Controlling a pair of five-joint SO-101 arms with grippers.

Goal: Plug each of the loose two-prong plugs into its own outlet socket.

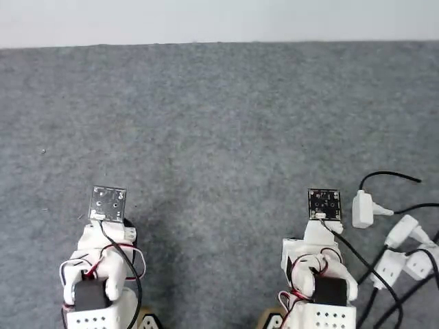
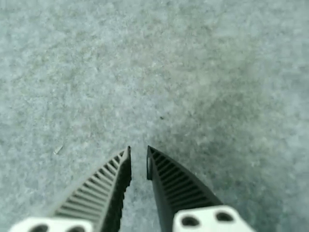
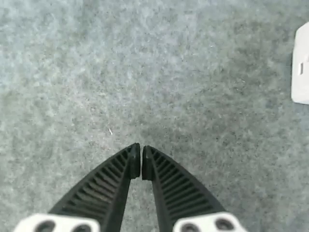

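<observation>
High camera looks steeply down over the tabletop point(image 1: 219, 116). Wrist cameras sit close above it, sighting past the left hand point(image 2: 138, 159) and right hand point(image 3: 141, 159). Right wrist and high views share one white outlet socket.

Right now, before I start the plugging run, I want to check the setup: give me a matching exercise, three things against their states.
Things:
1 left gripper
2 right gripper
3 white outlet socket

States:
A lies on the grey mat
B tips touching, holding nothing
C narrow gap between tips, holding nothing

Pairs: 1-C; 2-B; 3-A
</observation>
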